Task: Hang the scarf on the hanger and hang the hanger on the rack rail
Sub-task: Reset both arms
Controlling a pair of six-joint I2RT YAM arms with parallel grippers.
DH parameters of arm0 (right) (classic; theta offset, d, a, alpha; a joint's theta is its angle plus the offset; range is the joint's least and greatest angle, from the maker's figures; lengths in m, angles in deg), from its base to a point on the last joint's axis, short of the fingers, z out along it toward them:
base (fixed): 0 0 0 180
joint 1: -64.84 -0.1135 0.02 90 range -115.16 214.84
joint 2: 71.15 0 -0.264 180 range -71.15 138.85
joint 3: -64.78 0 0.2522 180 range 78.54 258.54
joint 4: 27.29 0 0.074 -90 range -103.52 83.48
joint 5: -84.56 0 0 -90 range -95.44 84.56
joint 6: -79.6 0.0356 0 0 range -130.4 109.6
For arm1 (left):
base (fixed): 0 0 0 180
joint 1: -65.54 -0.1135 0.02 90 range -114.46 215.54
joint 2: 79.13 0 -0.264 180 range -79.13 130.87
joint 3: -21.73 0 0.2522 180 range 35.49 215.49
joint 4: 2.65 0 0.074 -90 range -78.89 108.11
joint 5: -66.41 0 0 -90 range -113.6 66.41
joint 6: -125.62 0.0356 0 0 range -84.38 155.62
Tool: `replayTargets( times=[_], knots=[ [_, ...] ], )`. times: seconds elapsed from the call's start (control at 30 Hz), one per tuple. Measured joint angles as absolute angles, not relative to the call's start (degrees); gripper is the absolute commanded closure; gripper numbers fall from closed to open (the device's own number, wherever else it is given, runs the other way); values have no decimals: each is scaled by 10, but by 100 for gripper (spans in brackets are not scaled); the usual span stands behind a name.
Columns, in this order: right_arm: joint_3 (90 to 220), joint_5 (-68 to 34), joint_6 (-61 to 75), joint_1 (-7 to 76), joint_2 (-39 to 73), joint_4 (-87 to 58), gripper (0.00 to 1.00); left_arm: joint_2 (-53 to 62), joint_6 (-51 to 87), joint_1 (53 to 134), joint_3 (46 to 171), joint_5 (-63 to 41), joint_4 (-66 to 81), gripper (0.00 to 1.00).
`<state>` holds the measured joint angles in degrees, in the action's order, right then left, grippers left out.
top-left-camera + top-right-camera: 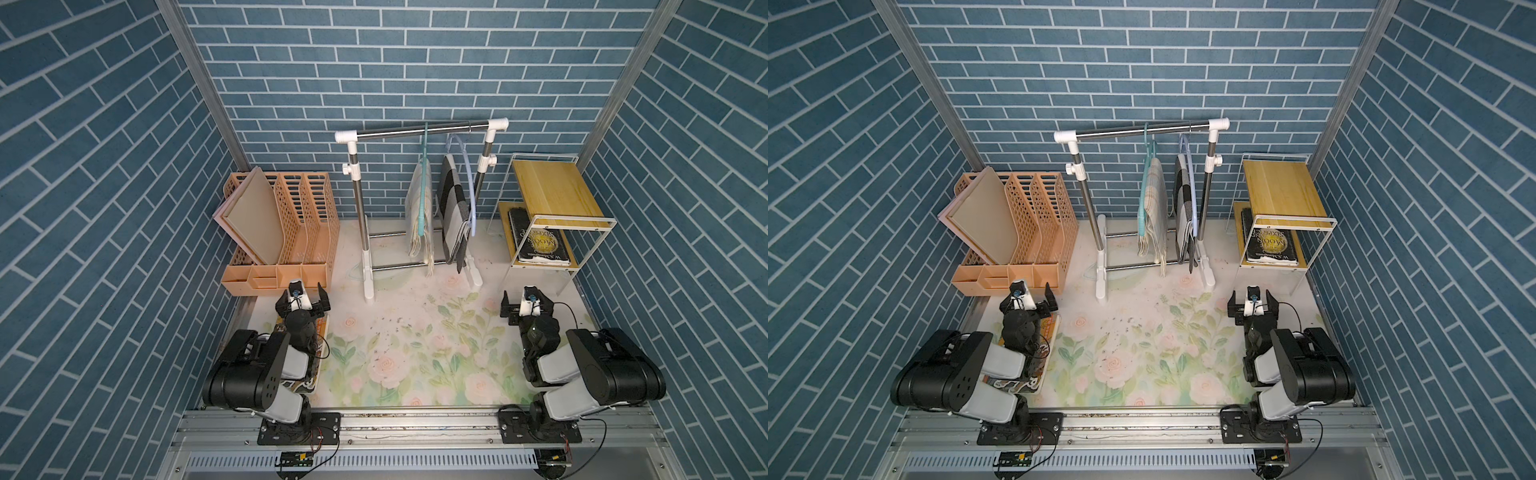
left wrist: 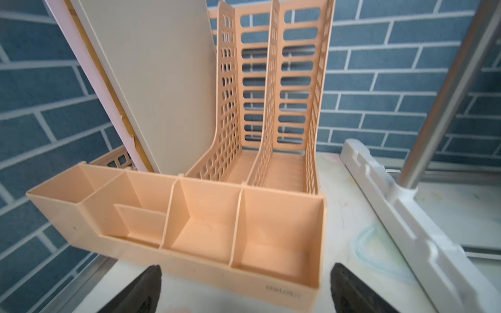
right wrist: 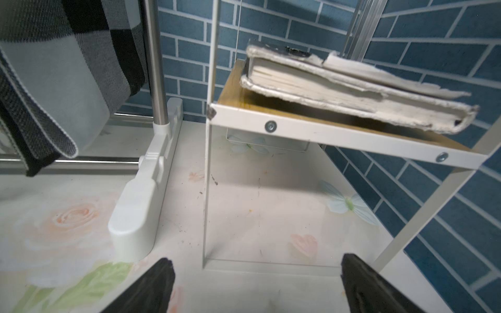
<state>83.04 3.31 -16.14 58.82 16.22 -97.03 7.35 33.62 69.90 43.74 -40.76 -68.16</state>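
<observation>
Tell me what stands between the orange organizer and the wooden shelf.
The clothes rack, with a pale scarf and a checked scarf hanging from it; both top views show it.

**Readable text: one book cover**

The black book [image 1: 539, 241] on the lower shelf [image 1: 504, 222] shows, upside down in both top views, the words "MOON" and "SIXPENCE" and the author line "W.S.Maugham". The orange organizer [image 2: 206, 267] has a small embossed mark on its front wall, too faint to read.
</observation>
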Motion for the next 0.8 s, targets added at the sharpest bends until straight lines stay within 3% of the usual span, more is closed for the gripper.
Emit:
replayTargets(
  times=[0.8],
  knots=[
    [886, 38, -147, 591, 162, -910, 0, 75, 329, 699, 455, -413, -659, 0]
  ],
)
